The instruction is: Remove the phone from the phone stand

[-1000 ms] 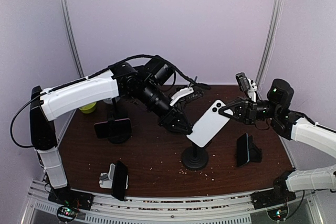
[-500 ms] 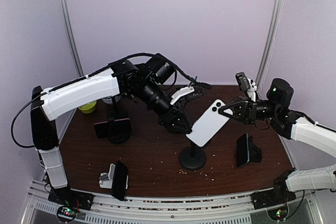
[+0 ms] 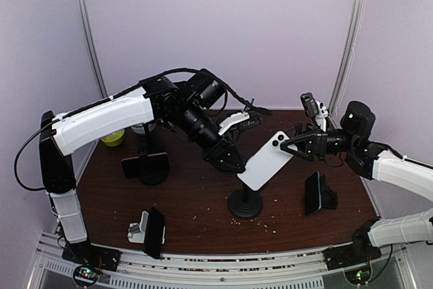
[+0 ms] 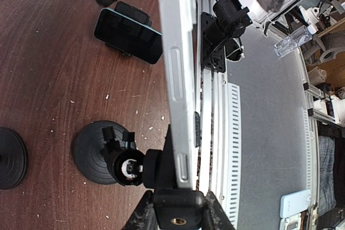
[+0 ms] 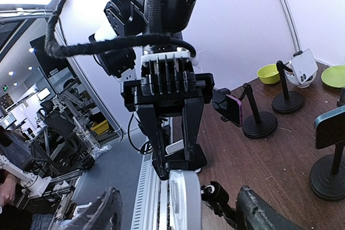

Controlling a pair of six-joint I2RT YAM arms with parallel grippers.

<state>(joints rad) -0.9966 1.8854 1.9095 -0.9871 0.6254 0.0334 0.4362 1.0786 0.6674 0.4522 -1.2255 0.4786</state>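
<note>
A white phone (image 3: pixel 264 161) sits tilted in the clamp of a black phone stand (image 3: pixel 245 204) with a round base, mid-table. My left gripper (image 3: pixel 230 157) is shut on the stand's clamp at the phone's lower end; in the left wrist view the clamp (image 4: pixel 178 206) sits between my fingers, with the phone (image 4: pixel 177 68) edge-on above it. My right gripper (image 3: pixel 288 146) is at the phone's upper end. In the right wrist view its fingers (image 5: pixel 102 214) stand open, well apart on either side of the phone's edge (image 5: pixel 184 200), touching nothing.
A dark phone on a second stand (image 3: pixel 145 165) is at the left, and another phone stands in a white dock (image 3: pixel 153 231) near the front edge. A black phone in a holder (image 3: pixel 313 193) is at the right. A green bowl (image 3: pixel 113 139) sits far left.
My right gripper has opened and let go of the phone's upper end. The phone and stand have shifted slightly left. The left gripper keeps its hold.
</note>
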